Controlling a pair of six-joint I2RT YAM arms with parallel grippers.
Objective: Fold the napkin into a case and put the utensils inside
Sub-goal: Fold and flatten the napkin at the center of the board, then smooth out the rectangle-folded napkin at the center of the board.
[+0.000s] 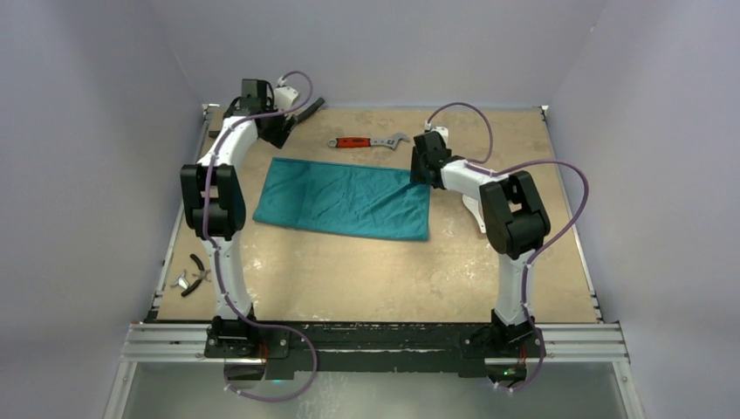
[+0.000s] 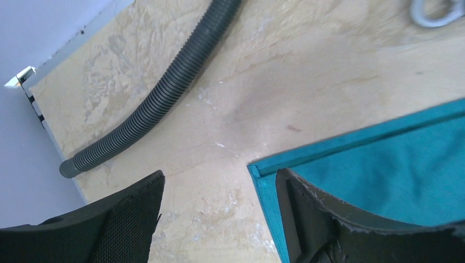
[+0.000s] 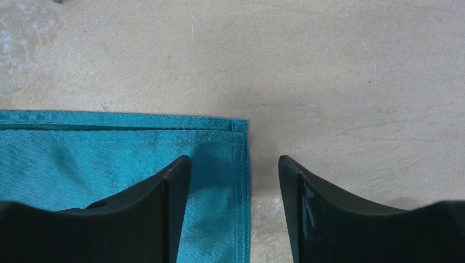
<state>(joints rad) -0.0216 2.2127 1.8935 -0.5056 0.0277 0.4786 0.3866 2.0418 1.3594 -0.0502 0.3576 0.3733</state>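
Top external: napkin [image 1: 345,199] lay flat at centre of counter [image 1: 349,279]. Left tool [image 2: 219,178] and right tool [image 3: 234,160], jaws apart, straddled its 11 and 1 o'clock corners. Judged best: pinch both hem layers evenly.

Soft, even light fell from above in the overhead view, leaving the desk [image 1: 349,271] bright and the pale walls flat. Shadows under the arms were faint, with blurred edges. That picture was slightly soft, so small things at the desk's left edge lacked detail. Both wrist views were bright, but only the right one was fairly crisp on the desk grain and on the weave of the napkin [image 3: 109,153]. The dark fingers [image 3: 131,219] of the right claw [image 3: 234,164] showed little detail, and a dim shadow lay on the desk ahead of them. A similar grey patch lay ahead of the left claw [image 2: 219,175].
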